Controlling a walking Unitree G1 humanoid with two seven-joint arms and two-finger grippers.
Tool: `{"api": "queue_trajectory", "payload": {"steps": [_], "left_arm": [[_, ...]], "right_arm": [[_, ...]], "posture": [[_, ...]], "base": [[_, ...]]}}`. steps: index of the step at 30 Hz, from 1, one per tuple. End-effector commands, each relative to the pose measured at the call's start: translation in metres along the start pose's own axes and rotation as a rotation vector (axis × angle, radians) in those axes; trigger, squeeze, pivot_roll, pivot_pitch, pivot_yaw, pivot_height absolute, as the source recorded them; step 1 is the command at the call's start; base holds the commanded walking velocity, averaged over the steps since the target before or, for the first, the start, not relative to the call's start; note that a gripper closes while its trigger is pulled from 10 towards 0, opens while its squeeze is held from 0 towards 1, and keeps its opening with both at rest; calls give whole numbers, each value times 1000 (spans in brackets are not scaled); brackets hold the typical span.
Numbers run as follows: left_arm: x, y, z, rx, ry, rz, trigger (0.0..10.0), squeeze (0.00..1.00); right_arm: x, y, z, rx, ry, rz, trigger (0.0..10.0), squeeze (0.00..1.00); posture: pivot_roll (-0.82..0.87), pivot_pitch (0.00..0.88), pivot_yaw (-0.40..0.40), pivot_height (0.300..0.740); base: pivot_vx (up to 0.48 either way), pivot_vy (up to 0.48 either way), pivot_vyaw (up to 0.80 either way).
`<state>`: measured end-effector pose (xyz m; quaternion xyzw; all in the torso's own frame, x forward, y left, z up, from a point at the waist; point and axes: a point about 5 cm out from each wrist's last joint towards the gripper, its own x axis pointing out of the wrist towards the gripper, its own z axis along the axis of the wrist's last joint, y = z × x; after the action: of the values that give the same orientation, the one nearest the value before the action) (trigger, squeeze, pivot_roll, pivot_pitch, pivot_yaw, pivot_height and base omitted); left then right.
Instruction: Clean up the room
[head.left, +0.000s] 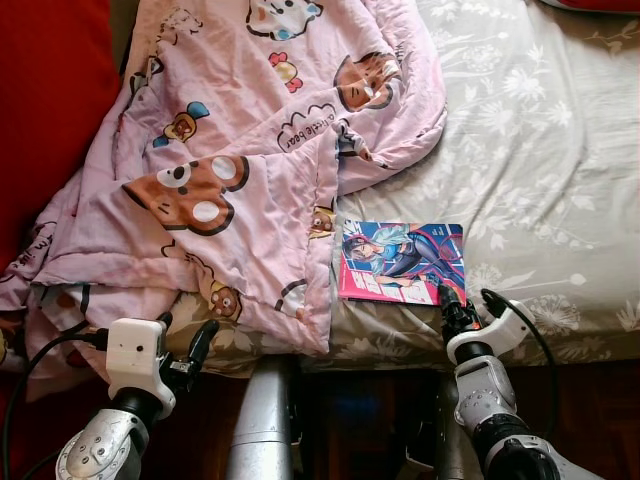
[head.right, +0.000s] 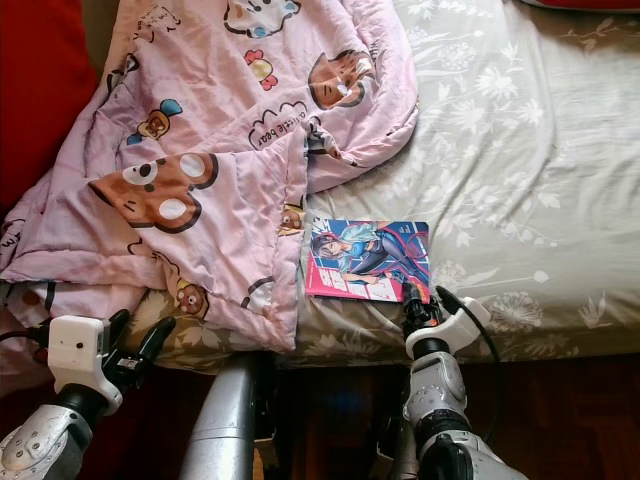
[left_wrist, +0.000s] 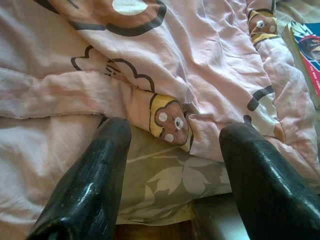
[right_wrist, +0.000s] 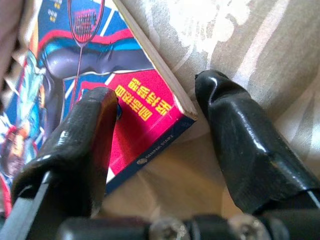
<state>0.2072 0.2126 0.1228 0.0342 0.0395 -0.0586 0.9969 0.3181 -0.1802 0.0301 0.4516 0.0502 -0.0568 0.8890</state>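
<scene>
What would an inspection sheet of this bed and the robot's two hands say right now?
Surface: bed sheet, grey with a pale floral print, wrinkled.
Job's things: book lying flat near the bed's edge; pink cartoon blanket crumpled, draping over the edge.
Clutter: nothing seen.
Hands: right hand open, fingers straddling the book's corner; left hand open, at the blanket's hanging edge.
Cables: black cable looping by the right wrist; another at the left.
Surroundings: red cushion beside the blanket; dark wooden floor below.
</scene>
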Motion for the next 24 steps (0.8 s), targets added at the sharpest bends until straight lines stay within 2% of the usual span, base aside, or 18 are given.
{"api": "queue_trajectory", "payload": {"steps": [1, 5, 9, 15, 20, 21, 23, 24], "left_arm": [[-6, 6, -3, 3, 30, 18, 10000, 0], [-6, 6, -3, 4, 30, 19, 10000, 0], [-8, 7, -3, 3, 35, 20, 10000, 0], [-9, 5, -5, 4, 41, 15, 10000, 0], [-9, 5, -5, 3, 42, 18, 10000, 0], [-9, 5, -5, 5, 41, 18, 10000, 0], [-9, 4, -5, 6, 41, 17, 10000, 0], [-9, 4, -5, 6, 41, 17, 10000, 0]], "right_arm": [[-9, -6, -22, 83, 74, -34, 10000, 0], [-7, -3, -21, 138, 69, -20, 10000, 0], [-4, 7, -28, 150, 142, 42, 10000, 0], [-2, 15, -33, 109, 191, 85, 10000, 0], [-2, 15, -33, 114, 197, 93, 10000, 0], [-2, 15, -33, 114, 197, 90, 2588, 0], [-2, 14, -33, 115, 197, 89, 2588, 0], [-2, 14, -33, 118, 193, 93, 0, 0]], "posture": [[387, 380, 106, 591], [391, 379, 106, 591], [389, 380, 106, 591], [385, 385, 103, 591], [385, 383, 102, 591], [388, 387, 99, 591], [388, 387, 99, 591], [388, 385, 99, 591]], "base": [[0, 0, 0], [0, 0, 0], [0, 0, 0], [0, 0, 0], [0, 0, 0], [0, 0, 0], [0, 0, 0], [0, 0, 0]]}}
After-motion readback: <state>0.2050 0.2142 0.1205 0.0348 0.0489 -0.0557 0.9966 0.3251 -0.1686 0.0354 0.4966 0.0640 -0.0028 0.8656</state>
